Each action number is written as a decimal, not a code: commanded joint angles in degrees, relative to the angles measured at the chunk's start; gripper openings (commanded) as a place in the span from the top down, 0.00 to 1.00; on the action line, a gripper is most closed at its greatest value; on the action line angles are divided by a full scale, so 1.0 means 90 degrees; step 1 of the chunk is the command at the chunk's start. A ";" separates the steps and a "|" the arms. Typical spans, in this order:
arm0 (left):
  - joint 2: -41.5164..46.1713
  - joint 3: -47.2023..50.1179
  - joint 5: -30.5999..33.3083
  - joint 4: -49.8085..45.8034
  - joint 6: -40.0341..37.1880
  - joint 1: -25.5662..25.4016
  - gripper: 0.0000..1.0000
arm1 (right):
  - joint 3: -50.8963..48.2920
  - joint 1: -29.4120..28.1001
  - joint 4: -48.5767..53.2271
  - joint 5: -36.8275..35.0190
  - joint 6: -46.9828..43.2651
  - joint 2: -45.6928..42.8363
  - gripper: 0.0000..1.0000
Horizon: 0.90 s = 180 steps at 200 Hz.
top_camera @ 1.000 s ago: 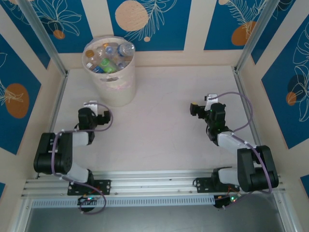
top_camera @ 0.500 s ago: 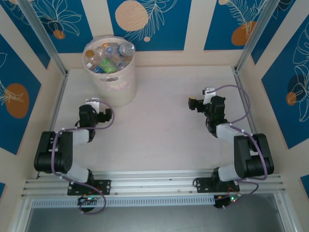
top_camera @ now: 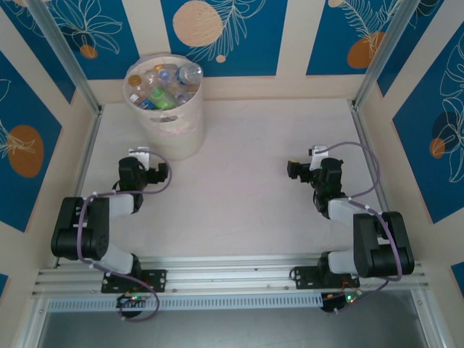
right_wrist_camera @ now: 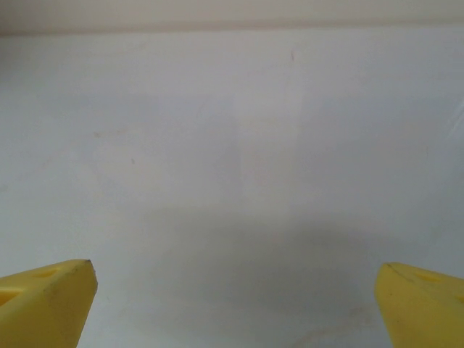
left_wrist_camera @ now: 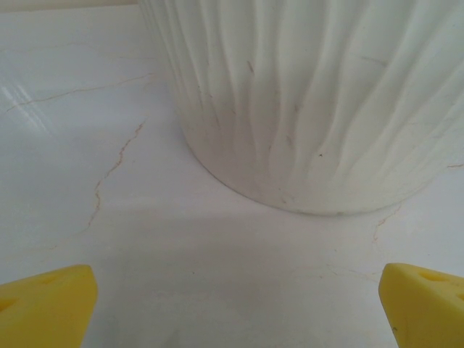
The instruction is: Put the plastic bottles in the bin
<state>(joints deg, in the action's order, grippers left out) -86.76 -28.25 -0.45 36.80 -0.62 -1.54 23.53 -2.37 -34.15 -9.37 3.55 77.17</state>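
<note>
Standing by the rig right now, and the plastic bottles [top_camera: 163, 85] are all piled inside the bin [top_camera: 168, 127], which sits on the far left part of the table [top_camera: 246, 210], close to the back wall. From above you can see a jumble of clear bottles with blue, green and orange bits up near the rim. I can't count them properly, too small and tangled.

The left gripper [top_camera: 148, 172] sits low, just in front of the bin, on the near side of it. Its wrist camera looks straight at the ribbed lower wall of the bin [left_wrist_camera: 304, 101] where it meets the table. The two yellow fingertips [left_wrist_camera: 51, 301] are way out at the bottom corners of that view, so the jaws are spread wide with nothing between them, not touching the bin.

The right gripper [top_camera: 296, 169] is over on the other side of the table, well apart from the bin, pointing toward the back wall. Same story there: yellow fingertips [right_wrist_camera: 43, 301] far apart, gripper [right_wrist_camera: 235, 290] wide and empty, with bare white tabletop under it.

Blue leafy panels [top_camera: 217, 29] line the walls around the table.
</note>
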 commanded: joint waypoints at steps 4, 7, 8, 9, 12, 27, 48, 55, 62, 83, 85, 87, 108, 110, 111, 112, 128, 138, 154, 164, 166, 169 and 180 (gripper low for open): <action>0.0016 -0.0054 -0.0136 -0.0034 -0.0116 -0.0034 0.00 | -0.0024 0.0112 -0.0807 0.0398 0.0079 0.0304 0.01; 0.0012 -0.0054 -0.0133 -0.0037 -0.0116 -0.0034 0.00 | -0.0015 0.0137 -0.0854 0.0459 0.0082 0.0367 0.01; 0.0012 -0.0054 -0.0135 -0.0036 -0.0116 -0.0034 0.00 | -0.0011 0.0142 -0.0864 0.0471 0.0078 0.0388 0.01; 0.0016 -0.0054 -0.0135 -0.0041 -0.0116 -0.0034 0.00 | -0.0009 0.0139 -0.0878 0.0487 0.0076 0.0409 0.01; 0.0017 -0.0054 -0.0136 -0.0036 -0.0124 -0.0036 0.00 | 0.0005 0.0142 -0.0911 0.0510 0.0072 0.0486 0.01; 0.0013 -0.0054 -0.0135 -0.0042 -0.0120 -0.0034 0.00 | 0.0014 0.0140 -0.1200 0.0576 0.0033 0.0895 0.01; 0.0020 -0.0054 -0.0126 -0.0044 -0.0126 -0.0044 0.00 | -0.0019 0.0193 -0.1437 0.0499 0.0152 0.1111 0.01; 0.0011 -0.0054 -0.0126 -0.0045 -0.0126 -0.0044 0.00 | 0.0005 0.0230 -0.1405 0.0499 0.0190 0.1121 0.01; 0.0015 -0.0054 -0.0126 -0.0041 -0.0126 -0.0044 0.00 | 0.0040 0.0262 -0.1335 0.0552 0.0222 0.1114 0.01; 0.0013 -0.0054 -0.0125 -0.0043 -0.0125 -0.0044 0.00 | 0.0041 0.0274 -0.1335 0.0572 0.0224 0.1123 0.01; 0.0017 -0.0054 -0.0126 -0.0042 -0.0126 -0.0044 0.00 | 0.0042 0.0276 -0.1338 0.0574 0.0229 0.1123 0.01; 0.0013 -0.0054 -0.0126 -0.0037 -0.0119 -0.0044 0.00 | 0.0039 0.0276 -0.1336 0.0572 0.0225 0.1121 0.01; 0.0014 -0.0050 -0.0126 -0.0036 -0.0124 -0.0044 0.00 | 0.0051 0.0280 -0.1327 0.0582 0.0238 0.1123 0.01; 0.0014 -0.0053 -0.0126 -0.0036 -0.0125 -0.0044 0.00 | 0.0052 0.0277 -0.1329 0.0582 0.0235 0.1131 0.01; 0.0013 -0.0054 -0.0126 -0.0041 -0.0126 -0.0044 0.00 | 0.0052 0.0275 -0.1326 0.0582 0.0235 0.1132 0.01; 0.0017 -0.0054 -0.0126 -0.0043 -0.0126 -0.0044 0.00 | 0.0052 0.0274 -0.1324 0.0582 0.0232 0.1132 0.01; 0.0011 -0.0050 -0.0126 -0.0037 -0.0126 -0.0044 0.00 | 0.0047 0.0284 -0.1327 0.0601 0.0239 0.1131 0.01; 0.0011 -0.0054 -0.0127 -0.0039 -0.0125 -0.0044 0.00 | 0.0052 0.0284 -0.1327 0.0601 0.0239 0.1131 0.01; 0.0011 -0.0054 -0.0116 -0.0039 -0.0134 -0.0049 0.00 | 0.0051 0.0284 -0.1331 0.0601 0.0232 0.1125 0.01; 0.0011 -0.0064 -0.0098 -0.0039 -0.0136 -0.0054 0.00 | 0.0041 0.0289 -0.1325 0.0601 0.0233 0.1123 0.01; 0.0014 -0.0064 -0.0097 -0.0046 -0.0136 -0.0053 0.00 | 0.0042 0.0289 -0.1330 0.0601 0.0238 0.1123 0.01; 0.0019 -0.0064 -0.0097 -0.0050 -0.0135 -0.0053 0.00 | 0.0042 0.0289 -0.1337 0.0601 0.0240 0.1122 0.01; -0.0006 -0.0088 -0.0106 -0.0076 -0.0133 -0.0054 0.00 | 0.0039 0.0284 -0.1343 0.0601 0.0237 0.1123 0.01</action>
<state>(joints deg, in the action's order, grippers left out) -86.76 -28.25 -0.45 36.80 -0.62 -1.54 23.24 -0.12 -44.38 -4.82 4.93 87.22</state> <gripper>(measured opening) 0.998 0.992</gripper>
